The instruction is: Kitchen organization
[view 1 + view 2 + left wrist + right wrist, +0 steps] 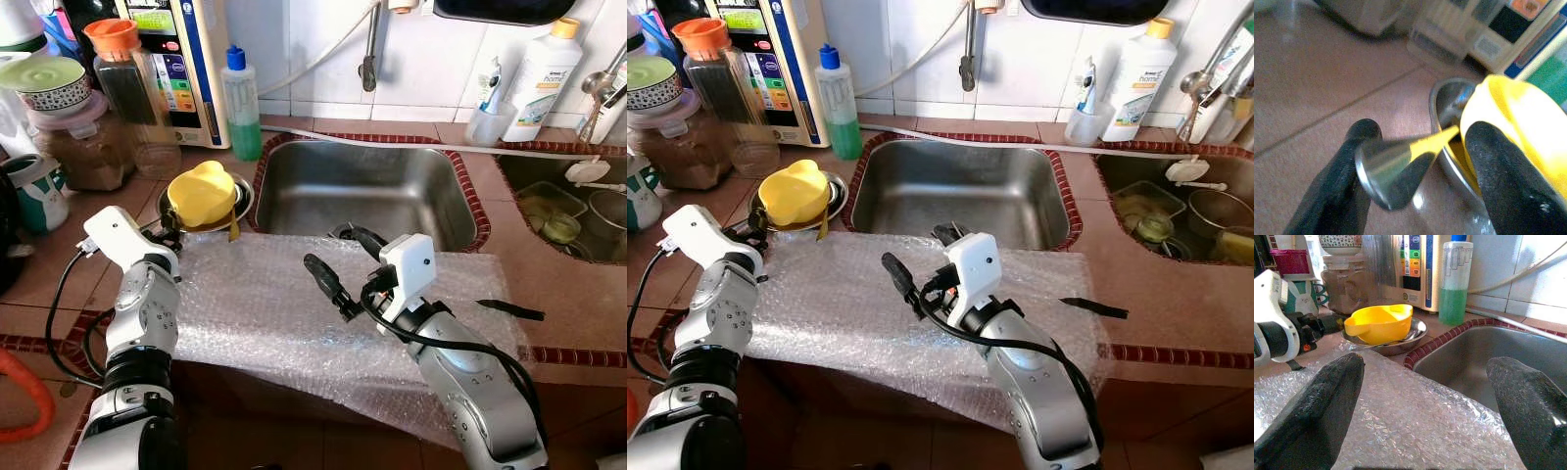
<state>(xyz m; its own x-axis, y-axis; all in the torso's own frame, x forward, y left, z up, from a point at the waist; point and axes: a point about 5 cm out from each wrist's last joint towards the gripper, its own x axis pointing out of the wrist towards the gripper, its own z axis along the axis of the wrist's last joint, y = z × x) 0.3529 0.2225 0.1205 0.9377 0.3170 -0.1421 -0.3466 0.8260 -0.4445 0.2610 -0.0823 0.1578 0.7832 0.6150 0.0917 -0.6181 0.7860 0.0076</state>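
Counter: brown tiled worktop with a dark red patterned edging around the sink.
Sink: steel basin set in the counter, the landmark for all below.
Bubble wrap: clear sheet spread on the counter along the sink's near edge, overhanging the counter front.
Water purifier: white and blue unit against the wall, beyond the sink's left corner; its panel print is too small to read.
White bottle: orange cap, behind the sink's right corner; label reads "home", the rest unclear.
Green bottle: blue cap, green liquid, at the sink's back left corner.
Steel bowl: just left of the sink, touching the wrap's far left corner.
Yellow bowl: lies tilted inside the steel bowl.
Left gripper: left of the sink at the steel bowl; fingers parted, a steel spoon handle between them, the handle against one finger; a firm grip cannot be told.
Right gripper: above the wrap, near the sink's front edge; fingers spread wide, holding nothing.
Black strip: small dark piece on the wrap's right end.
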